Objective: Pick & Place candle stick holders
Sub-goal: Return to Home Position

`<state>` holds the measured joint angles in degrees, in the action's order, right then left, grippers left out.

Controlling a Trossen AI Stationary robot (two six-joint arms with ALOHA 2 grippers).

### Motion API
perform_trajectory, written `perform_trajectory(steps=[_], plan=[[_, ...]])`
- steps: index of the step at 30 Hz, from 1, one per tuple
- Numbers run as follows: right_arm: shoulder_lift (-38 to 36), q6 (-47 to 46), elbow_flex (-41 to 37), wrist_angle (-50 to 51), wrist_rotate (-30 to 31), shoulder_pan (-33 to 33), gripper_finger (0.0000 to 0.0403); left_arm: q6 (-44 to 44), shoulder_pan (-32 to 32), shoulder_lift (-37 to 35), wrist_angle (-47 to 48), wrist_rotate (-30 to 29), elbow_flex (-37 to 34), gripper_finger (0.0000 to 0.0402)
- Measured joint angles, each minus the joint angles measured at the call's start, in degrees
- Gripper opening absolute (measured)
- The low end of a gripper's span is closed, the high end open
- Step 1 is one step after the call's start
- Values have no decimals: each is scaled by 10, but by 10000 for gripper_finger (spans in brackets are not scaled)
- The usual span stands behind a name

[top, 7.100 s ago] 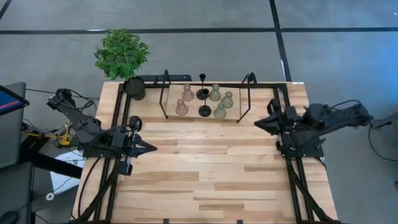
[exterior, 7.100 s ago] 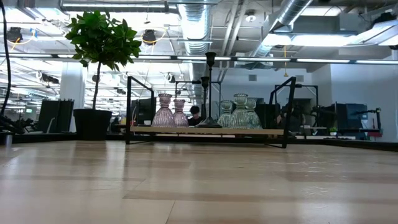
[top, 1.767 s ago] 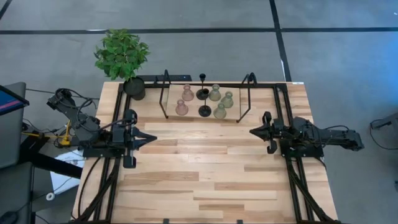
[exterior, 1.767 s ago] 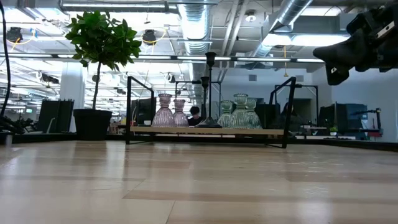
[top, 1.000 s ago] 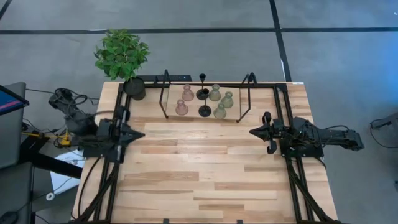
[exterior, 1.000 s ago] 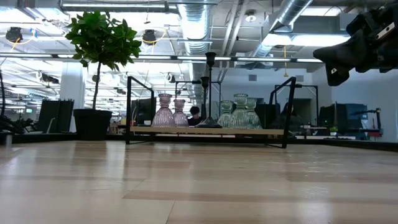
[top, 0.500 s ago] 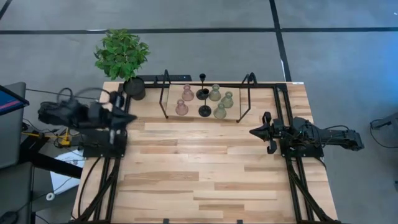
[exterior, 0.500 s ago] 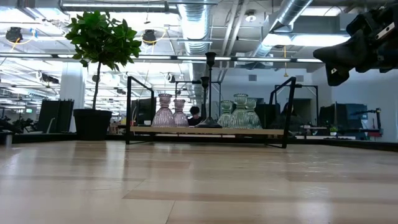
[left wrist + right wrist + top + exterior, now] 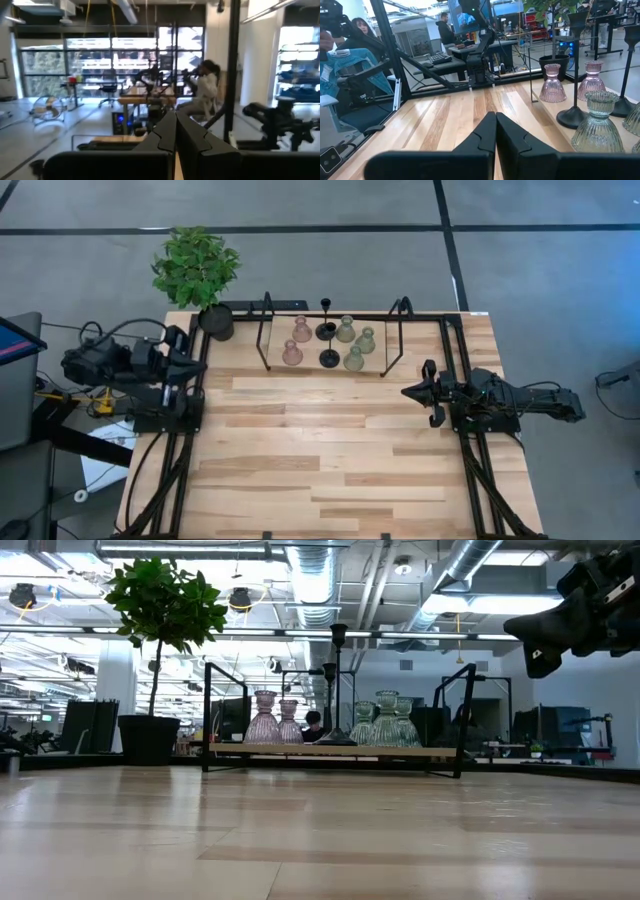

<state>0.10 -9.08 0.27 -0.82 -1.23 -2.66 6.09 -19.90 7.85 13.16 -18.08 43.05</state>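
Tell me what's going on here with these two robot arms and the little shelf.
Nothing is being handled right now. All seven candle stick holders stand on the shelf at the far edge of the table: two pink, two black, three green. The left end effector sits at the table's left edge near the potted plant, and the right end effector sits by the right edge. Both are shut and empty.

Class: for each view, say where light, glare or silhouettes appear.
Left wrist view: bright windows silhouette the left arm's shut jaws. Low view: ceiling strip lights glare; pink glass candle holders and green ones glow, right arm a dark silhouette. High view: even light on the wooden table.
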Motion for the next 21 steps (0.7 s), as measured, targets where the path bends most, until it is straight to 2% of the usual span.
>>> perform_trajectory(steps=[4,11,13,15,21], plan=[[0,0,0,0,0,0,0,8,0,-9,10,-25,4,6],[0,0,0,0,0,0,0,9,-3,-80,30,12,15,6],[0,0,0,0,0,0,0,7,-8,-78,44,21,21,6],[2,0,0,0,0,0,0,-4,-10,-74,62,55,19,6],[2,0,0,0,0,0,0,-24,-23,-77,70,78,-38,6]])
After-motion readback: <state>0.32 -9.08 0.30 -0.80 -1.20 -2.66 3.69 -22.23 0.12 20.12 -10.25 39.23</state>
